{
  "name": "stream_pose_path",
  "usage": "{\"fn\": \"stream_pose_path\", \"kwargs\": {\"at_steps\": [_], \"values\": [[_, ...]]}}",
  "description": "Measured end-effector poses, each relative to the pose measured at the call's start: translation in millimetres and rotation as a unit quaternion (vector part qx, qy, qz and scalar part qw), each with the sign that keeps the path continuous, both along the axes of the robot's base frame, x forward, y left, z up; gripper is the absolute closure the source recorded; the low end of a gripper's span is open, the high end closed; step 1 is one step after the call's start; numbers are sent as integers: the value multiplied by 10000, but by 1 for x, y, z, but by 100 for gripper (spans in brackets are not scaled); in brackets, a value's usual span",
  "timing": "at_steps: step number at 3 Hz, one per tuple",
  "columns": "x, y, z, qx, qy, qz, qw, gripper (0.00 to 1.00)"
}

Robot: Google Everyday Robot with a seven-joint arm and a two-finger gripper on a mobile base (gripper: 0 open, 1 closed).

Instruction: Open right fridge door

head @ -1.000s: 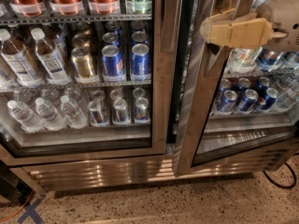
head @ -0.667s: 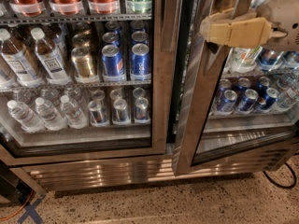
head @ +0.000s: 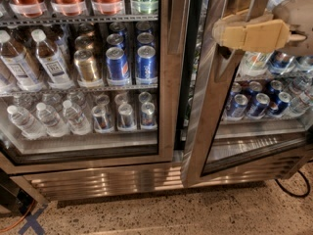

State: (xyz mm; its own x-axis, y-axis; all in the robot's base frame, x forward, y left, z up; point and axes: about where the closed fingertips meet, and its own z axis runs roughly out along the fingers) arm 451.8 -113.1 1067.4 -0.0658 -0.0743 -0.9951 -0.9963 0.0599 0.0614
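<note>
Views: just the one camera here, so no second view shares the scene.
Position: high up in front of the fridge and close in, with the doors cut off at the top.
Facing: forward and tilted down, the floor (head: 171, 214) showing along the bottom edge.
Centre: the left door (head: 167, 82) meets the right fridge door (head: 211, 111).
Hand (head: 222, 34): upper right, at that door's handle.

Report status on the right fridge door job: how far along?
Done: the right fridge door is cracked open, with a dark gap between it and the left door and its bottom edge angled out from the cabinet.
In hand: the end effector is closed on the door's handle, near its opening edge.
Left: most of the swing. The door stands only partly open.
</note>
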Motion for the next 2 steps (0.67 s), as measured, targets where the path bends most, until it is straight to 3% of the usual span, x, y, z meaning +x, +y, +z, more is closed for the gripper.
{"fn": "stream_pose_path", "kwargs": {"at_steps": [2], "values": [[-8,-3,1,-21,6,-44,10000,100]]}}
